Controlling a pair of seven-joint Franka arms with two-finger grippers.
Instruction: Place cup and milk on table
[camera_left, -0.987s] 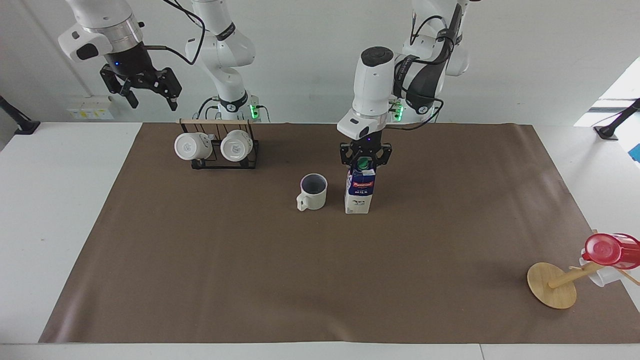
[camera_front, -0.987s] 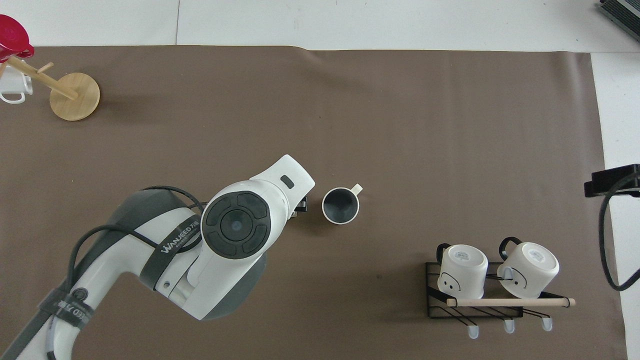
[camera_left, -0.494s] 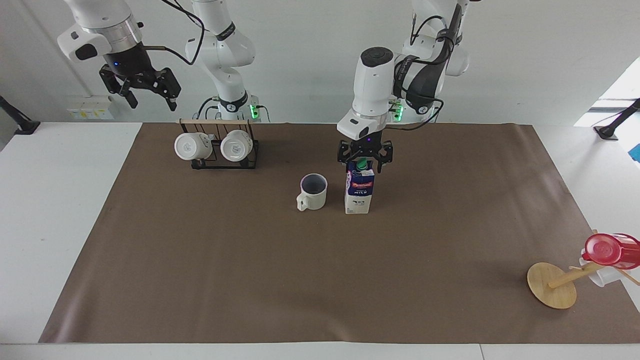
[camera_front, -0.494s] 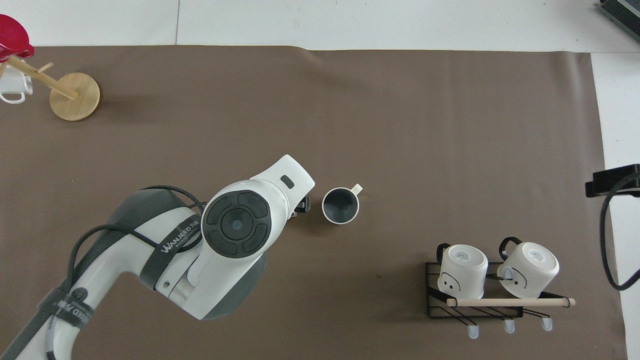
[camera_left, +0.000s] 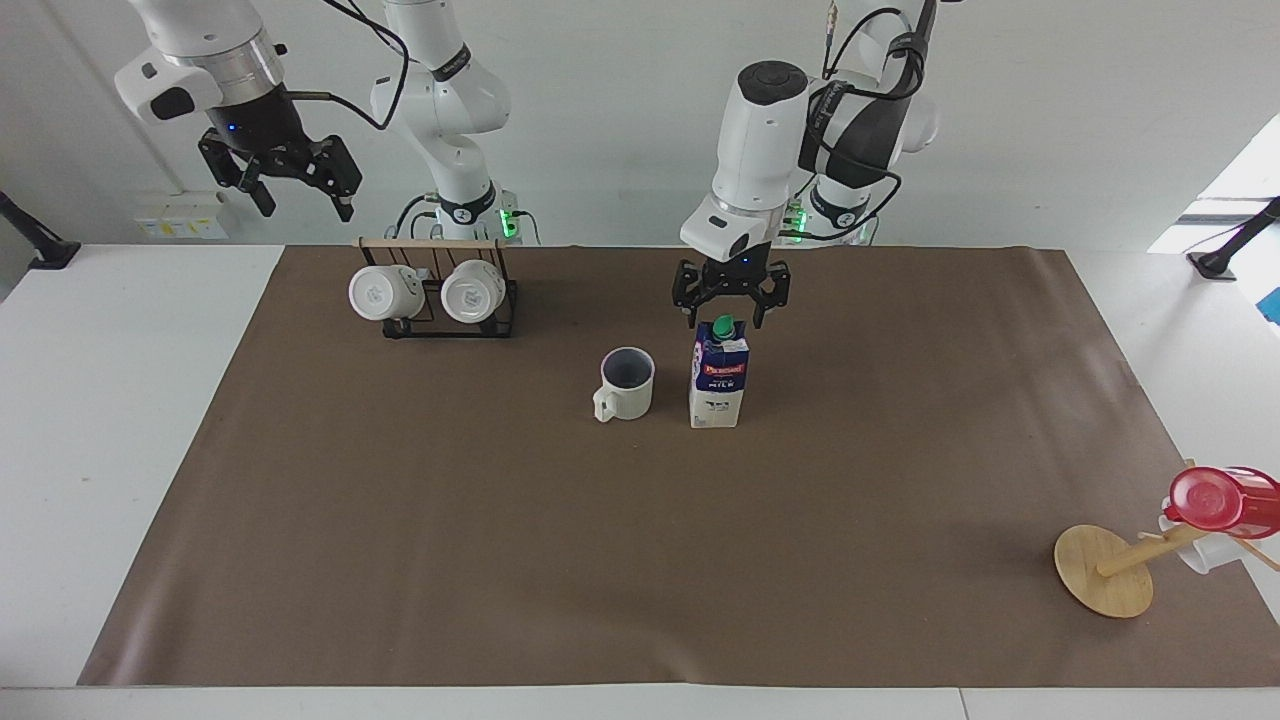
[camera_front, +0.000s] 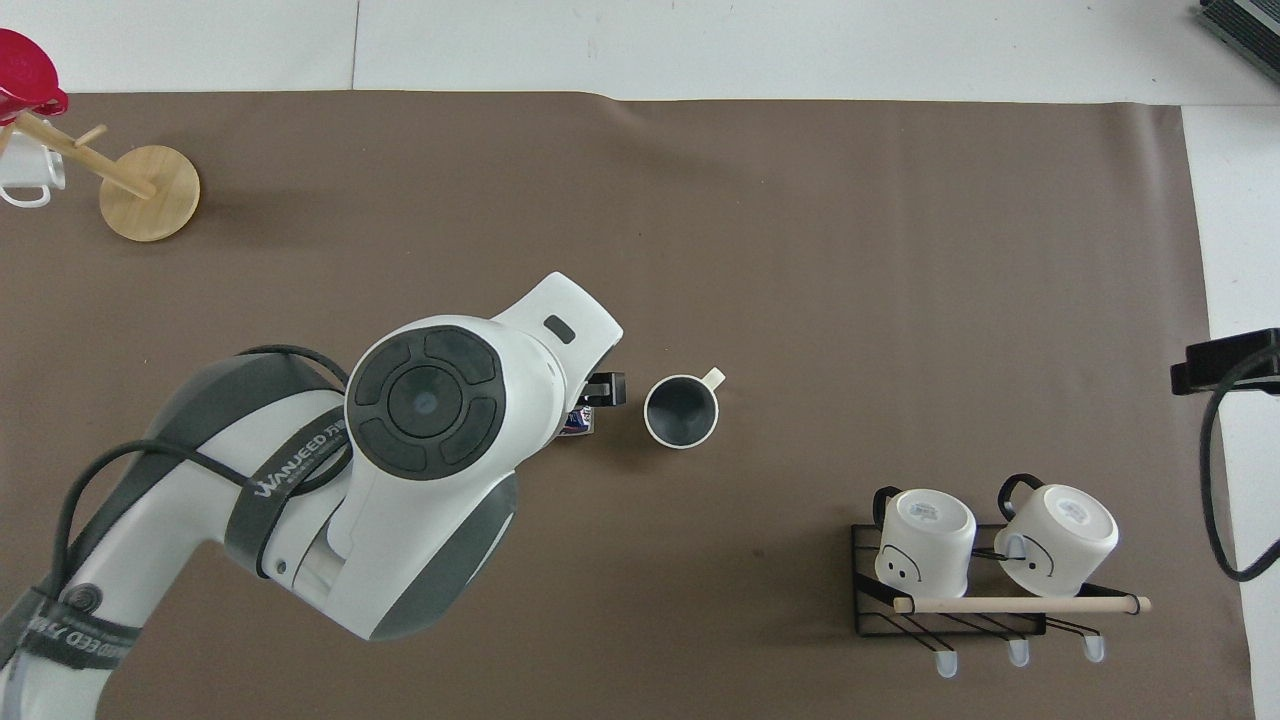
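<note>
The milk carton (camera_left: 719, 375) stands beside the mug (camera_left: 626, 384) on the desk (camera_left: 500, 560) (both upright). The left gripper (camera_left: 731, 312) hovers over the carton, jaws apart; the right gripper (camera_left: 296, 194) waits aloft, jaws apart.

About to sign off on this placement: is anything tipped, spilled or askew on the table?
No: the wooden mug tree stands upright at the left arm's end of the table, a red translucent cup on it. The cream-white mug and blue-and-white milk carton stand upright, no spill.
</note>
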